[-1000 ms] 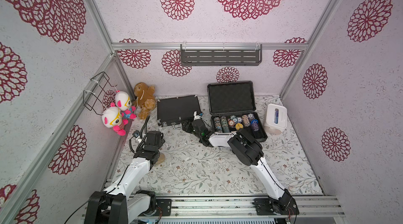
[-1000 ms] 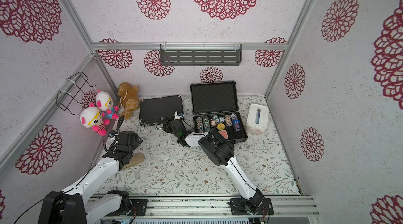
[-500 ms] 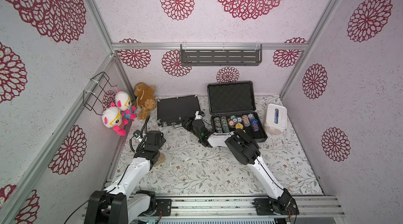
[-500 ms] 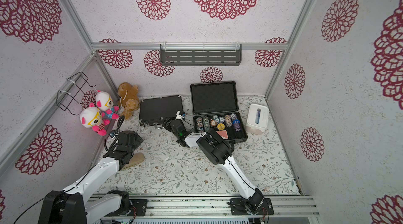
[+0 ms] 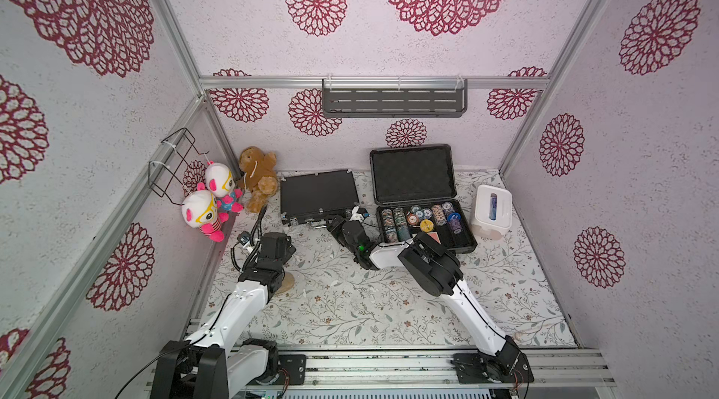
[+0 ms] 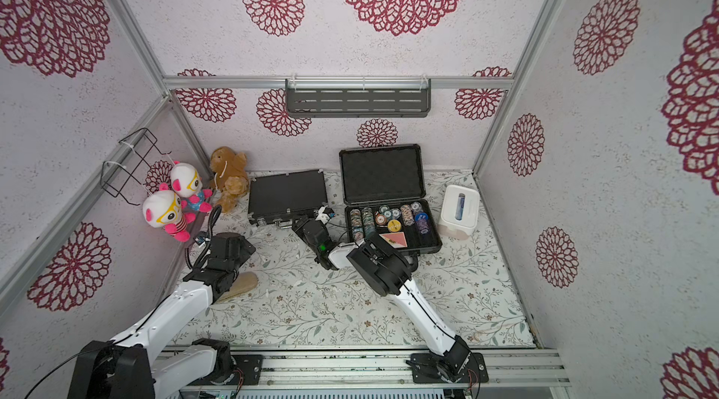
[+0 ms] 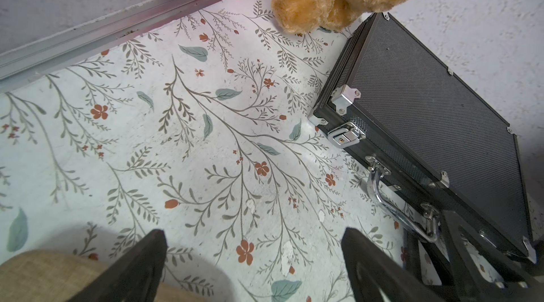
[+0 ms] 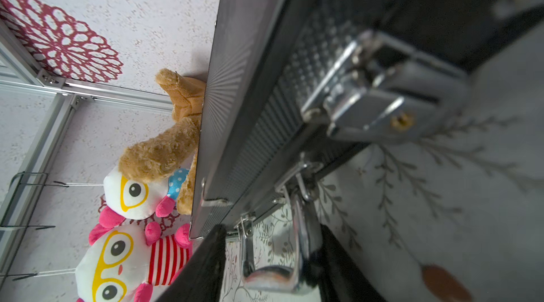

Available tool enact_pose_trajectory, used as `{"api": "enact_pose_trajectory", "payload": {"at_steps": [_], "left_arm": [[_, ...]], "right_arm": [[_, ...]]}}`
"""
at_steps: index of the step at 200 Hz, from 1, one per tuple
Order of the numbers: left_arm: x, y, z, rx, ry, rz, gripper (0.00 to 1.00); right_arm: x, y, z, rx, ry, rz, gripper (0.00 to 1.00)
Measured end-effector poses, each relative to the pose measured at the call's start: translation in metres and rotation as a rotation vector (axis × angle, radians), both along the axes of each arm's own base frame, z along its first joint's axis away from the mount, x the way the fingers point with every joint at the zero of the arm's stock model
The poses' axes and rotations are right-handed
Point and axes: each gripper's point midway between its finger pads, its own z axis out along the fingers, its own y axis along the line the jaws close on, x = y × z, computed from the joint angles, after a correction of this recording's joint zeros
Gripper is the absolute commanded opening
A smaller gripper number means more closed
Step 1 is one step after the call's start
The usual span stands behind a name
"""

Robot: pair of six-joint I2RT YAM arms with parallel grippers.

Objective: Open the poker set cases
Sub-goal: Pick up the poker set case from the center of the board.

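In both top views two cases lie on the floral table (image 5: 350, 300) by the back wall. The slim black case (image 5: 319, 193) is flat, rectangular and shut. Just beside it the thicker dark-grey case (image 5: 412, 175) stands open, with its foam-lined lid upright and round chips (image 5: 420, 218) in rows. A white tissue box (image 5: 491, 209) sits near it. Three plush toys fill the corner: one brown bear (image 5: 258, 177) and two white-and-pink dolls (image 5: 202, 212). The right gripper (image 5: 334, 222) sits at the slim case's front edge. In the left wrist view the left gripper (image 7: 253, 256) hovers over bare table, fingers (image 7: 141, 259) spread wide and holding nothing. One shiny latch (image 7: 346, 135) shows on the mesh-textured case. In the right wrist view the right gripper's half-parted fingers (image 8: 203, 262) straddle the curved silver handle (image 8: 294, 241), with a gap visible on one side.
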Motion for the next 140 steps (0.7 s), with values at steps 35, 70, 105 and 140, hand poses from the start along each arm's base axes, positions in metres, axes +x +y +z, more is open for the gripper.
{"api": "enact_pose_trajectory", "payload": {"at_steps": [35, 70, 105, 140], "left_arm": [[-0.0001, 0.0002, 0.0032, -0.001, -0.012, 0.001, 0.97], [-0.0004, 0.0004, 0.0045, -0.004, -0.018, 0.003, 0.97], [-0.0008, 0.0005, 0.004, -0.008, -0.02, 0.008, 0.97], [-0.0009, 0.0007, 0.004, -0.011, -0.021, 0.012, 0.97]], "right_arm": [[-0.0034, 0.0001, -0.0041, 0.022, 0.037, -0.037, 0.37], [-0.0003, 0.001, -0.0052, 0.042, 0.066, -0.071, 0.29], [0.0025, -0.0007, -0.0083, 0.061, 0.101, -0.106, 0.23], [0.0034, -0.0026, -0.0088, 0.126, 0.15, -0.147, 0.11]]}}
